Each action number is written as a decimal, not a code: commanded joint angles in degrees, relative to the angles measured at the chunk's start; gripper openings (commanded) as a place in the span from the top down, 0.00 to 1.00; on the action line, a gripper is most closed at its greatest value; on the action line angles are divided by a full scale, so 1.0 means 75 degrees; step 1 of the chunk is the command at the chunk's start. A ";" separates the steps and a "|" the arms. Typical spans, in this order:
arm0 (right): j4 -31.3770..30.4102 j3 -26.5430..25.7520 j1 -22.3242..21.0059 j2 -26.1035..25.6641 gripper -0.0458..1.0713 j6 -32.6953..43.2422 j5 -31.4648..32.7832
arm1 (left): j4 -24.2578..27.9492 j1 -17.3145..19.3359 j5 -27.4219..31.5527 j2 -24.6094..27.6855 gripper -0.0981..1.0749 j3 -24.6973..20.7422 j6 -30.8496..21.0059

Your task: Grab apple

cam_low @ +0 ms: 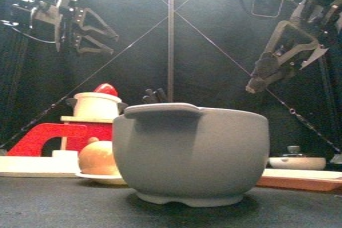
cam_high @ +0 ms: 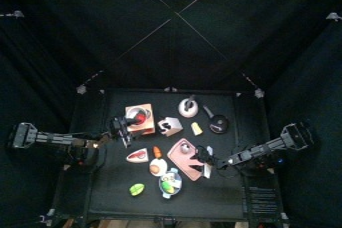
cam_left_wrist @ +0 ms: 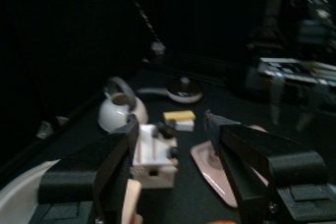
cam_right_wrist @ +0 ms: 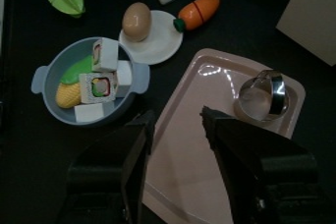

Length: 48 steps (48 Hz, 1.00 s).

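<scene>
The apple (cam_high: 138,121) is a small dark-red fruit lying in the white pot on the tan square board (cam_high: 138,108) at the table's back left. My left gripper (cam_high: 120,129) hovers just left of the board, and in the left wrist view its jaws (cam_left_wrist: 182,136) stand wide open and empty; the apple does not show there. My right gripper (cam_high: 214,162) hangs open over the pink tray (cam_right_wrist: 217,130) at the table's right, far from the apple. From the front, the grey bowl (cam_low: 187,157) hides most of the table.
A red-and-white wedge slice (cam_high: 136,155), a lime-green fruit (cam_high: 136,188), a bowl of food (cam_right_wrist: 82,79), an egg on a plate (cam_right_wrist: 137,19) and a carrot (cam_right_wrist: 197,10) lie at the front. A white kettle (cam_left_wrist: 118,105), a white block (cam_left_wrist: 155,154) and a pan (cam_high: 214,125) stand further back.
</scene>
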 commanded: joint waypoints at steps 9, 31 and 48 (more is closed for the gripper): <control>-0.0012 -0.0070 -0.0035 -0.0059 0.24 0.0000 0.0012 | -0.0492 0.1160 0.1688 0.0551 0.15 -0.0891 0.0305; 0.0000 -0.0082 -0.0082 0.0000 0.24 0.0012 0.0012 | 0.0152 0.1992 0.3809 0.0715 0.15 -0.1594 0.1090; 0.0070 -0.0070 -0.0141 0.0047 0.24 0.0000 0.0012 | 0.2074 0.2414 0.5414 0.0680 0.14 -0.1477 0.1078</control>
